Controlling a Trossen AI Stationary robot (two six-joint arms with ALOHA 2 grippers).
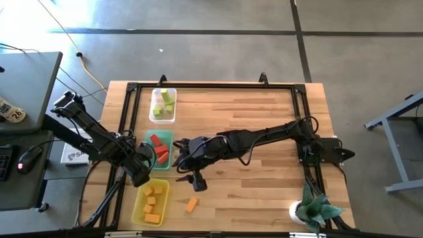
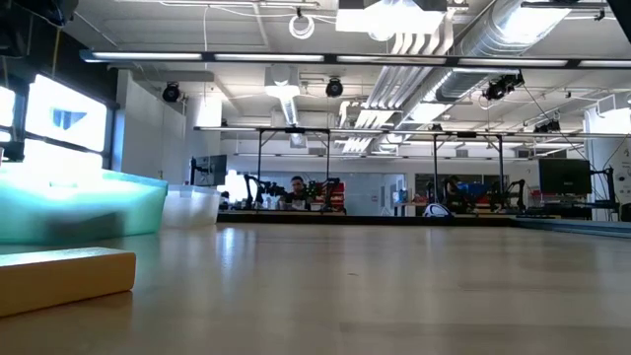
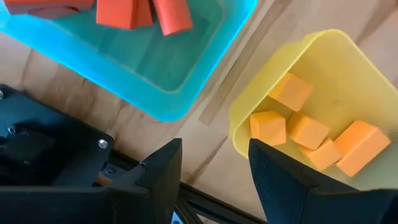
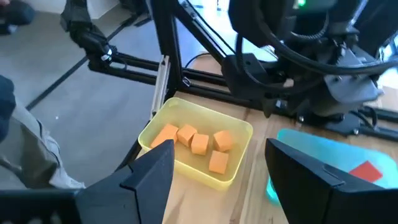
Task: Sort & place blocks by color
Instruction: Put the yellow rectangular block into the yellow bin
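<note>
While one orange block lies loose near the table's front edge, I see my right gripper just behind it, fingers spread and seemingly empty; my left gripper waits open between yellow tray and green tray.

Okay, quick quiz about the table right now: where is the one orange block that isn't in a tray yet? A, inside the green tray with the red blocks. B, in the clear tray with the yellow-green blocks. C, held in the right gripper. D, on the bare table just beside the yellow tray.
D: the loose orange block lies on the wood just beside the yellow tray, with the right gripper open and empty above it.
</note>
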